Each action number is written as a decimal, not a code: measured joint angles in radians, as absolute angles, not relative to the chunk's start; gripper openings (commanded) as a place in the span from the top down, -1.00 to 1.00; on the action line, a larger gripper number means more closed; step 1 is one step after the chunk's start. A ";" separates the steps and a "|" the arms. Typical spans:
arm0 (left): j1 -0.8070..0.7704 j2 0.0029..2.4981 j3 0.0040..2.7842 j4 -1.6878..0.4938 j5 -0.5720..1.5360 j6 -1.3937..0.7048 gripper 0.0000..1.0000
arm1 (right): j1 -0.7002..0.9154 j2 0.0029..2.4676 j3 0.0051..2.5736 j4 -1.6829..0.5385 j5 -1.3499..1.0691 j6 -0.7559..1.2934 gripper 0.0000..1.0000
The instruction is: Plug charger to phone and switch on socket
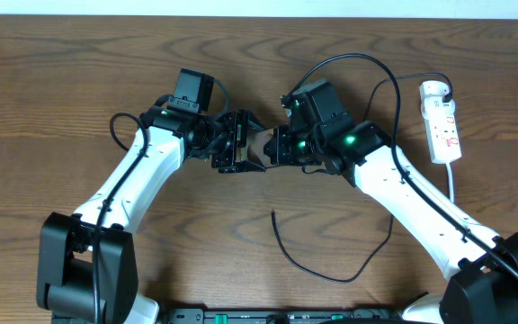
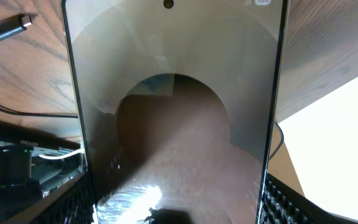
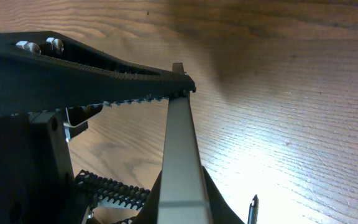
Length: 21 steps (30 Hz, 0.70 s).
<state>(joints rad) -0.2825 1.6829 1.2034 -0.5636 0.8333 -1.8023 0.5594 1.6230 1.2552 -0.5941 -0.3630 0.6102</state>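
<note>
Two arms meet over the middle of the table (image 1: 61, 54), with the phone (image 1: 259, 147) between their grippers

1. The left gripper (image 1: 238, 146) has its fingers set wide and grasps the phone across its width. In the left wrist view the ribbed pads (image 2: 283, 200) sit against both long edges near the bottom of the frame. The screen faces that camera, front lens dot at the top.

2. The right gripper (image 1: 279, 148) has its fingers clenched together. In the right wrist view one serrated finger (image 3: 104, 78) lies against the top corner of the phone, which shows edge-on there. This gripper pinches the phone.

3. The phone sits between the two grippers, with wood grain showing behind it in both wrist views.

4. The charger (image 1: 274, 225) lies as an open loop of black cable on the table, on the robot's side of the grippers. Its plug tip (image 2: 23, 20) rests bare on the wood, apart from the phone and in neither gripper.

5. The socket (image 1: 442, 121) lies on the right side of the table, beside the right arm and well apart from the phone. Red marks show on its face, and its white cord (image 1: 452, 184) runs from the near end toward the robot
</note>
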 measured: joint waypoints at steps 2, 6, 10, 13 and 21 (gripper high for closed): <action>-0.282 1.683 1.203 -0.564 0.833 -1.802 -0.54 | 0.559 1.623 1.255 -0.594 -0.362 0.610 0.97; -0.282 1.683 1.203 -0.564 0.833 -1.803 -0.66 | 0.559 1.623 1.255 -0.594 -0.361 0.609 0.97; -0.282 1.682 1.203 -0.560 0.836 -1.802 -0.68 | 0.559 1.623 1.253 -0.601 -0.351 0.610 0.97; -0.282 1.680 1.203 -0.559 0.839 -1.802 -0.68 | 0.559 1.623 1.248 -0.603 -0.342 0.610 0.97; -0.282 1.679 1.203 -0.559 0.839 -1.802 -0.69 | 0.559 1.623 1.248 -0.603 -0.338 0.610 0.97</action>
<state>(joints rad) -0.2825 1.6791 1.2034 -0.5591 0.8394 -1.8019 0.5594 1.6234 1.2476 -0.6025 -0.3378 0.6098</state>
